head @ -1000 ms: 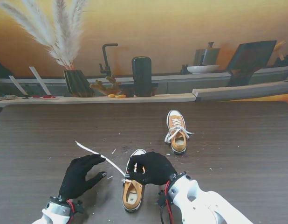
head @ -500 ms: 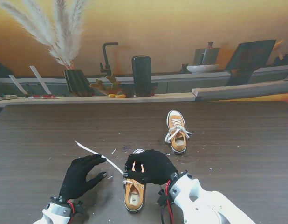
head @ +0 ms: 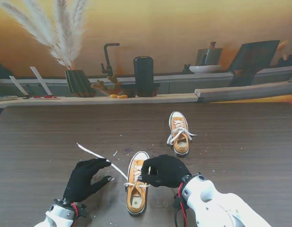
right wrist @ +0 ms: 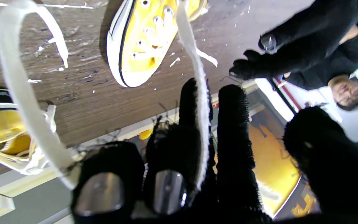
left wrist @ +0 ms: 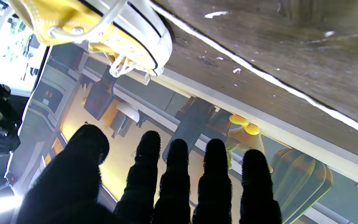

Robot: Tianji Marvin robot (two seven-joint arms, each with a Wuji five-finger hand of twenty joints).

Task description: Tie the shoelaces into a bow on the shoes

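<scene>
1. Two yellow shoes on the bench (head: 42, 137). The near shoe (head: 135, 182) lies between the two hands, toe pointing away from me. The far shoe (head: 179, 134) lies farther from me and to the right, well apart, its white laces in a loose heap over the tongue.
2. Two black-gloved hands. Right hand (head: 164, 170) is beside the near shoe's lacing, fingers (right wrist: 194, 124) curled; the right wrist view shows a white lace (right wrist: 194, 62) running up between them and a second loop (right wrist: 14, 81) caught at the outer fingers. Gripping the lace.
3. Left hand (head: 85, 178) is on the near shoe's left, fingers (left wrist: 179, 174) spread and holding nothing.
4. One lace end (head: 96, 155) runs over the bench from the near shoe, away to the left, passing the left fingertips.
5. Small white scraps dot the bench around both shoes.
6. Behind the bench: one ribbed vase (head: 79, 84) holding pampas plumes, one dark cylinder (head: 143, 77), one black tap (head: 107, 59).
</scene>
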